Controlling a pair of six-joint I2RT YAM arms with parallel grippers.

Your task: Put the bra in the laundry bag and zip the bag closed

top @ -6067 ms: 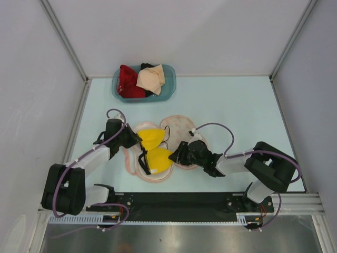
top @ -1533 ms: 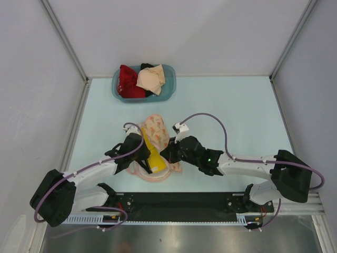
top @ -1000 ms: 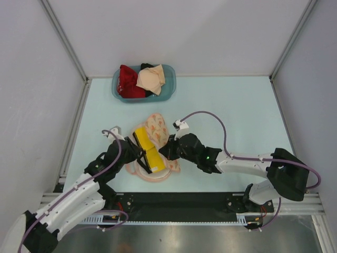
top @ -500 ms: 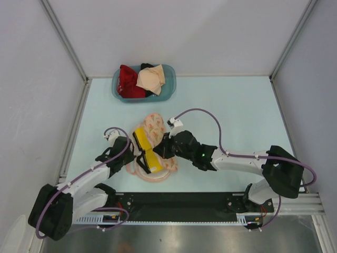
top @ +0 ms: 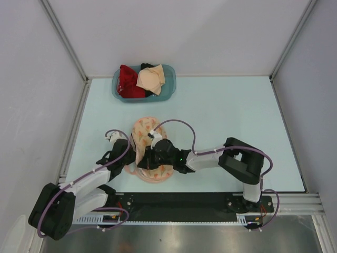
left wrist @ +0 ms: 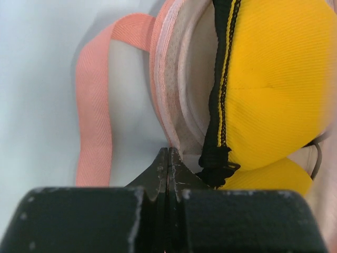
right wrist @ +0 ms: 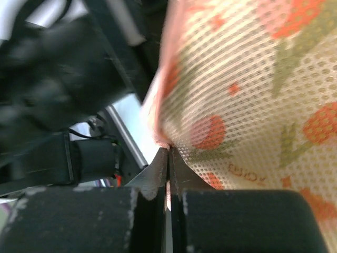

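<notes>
The bright yellow padded bra [left wrist: 268,79] sits inside the pale pink, orange-red-printed mesh laundry bag [top: 143,130] on the worktop [top: 237,116]. The right gripper [right wrist: 168,150] has its jaws pinched on the lid's edge. The left gripper [left wrist: 167,153] has its jaws closed tip to tip at the rim. Lettering on the mesh is partly readable.

Top external camera looks down on the whole table [top: 237,105]. Both wrist cameras face, apparently at very close range, the laundry bag [top: 143,128] seen overhead.

Yellow bra [left wrist: 274,79] w/ black trim; pale pink laundry bag [right wrist: 253,95] w/ orange-red & green print; blue basket [top: 171,84].
</notes>
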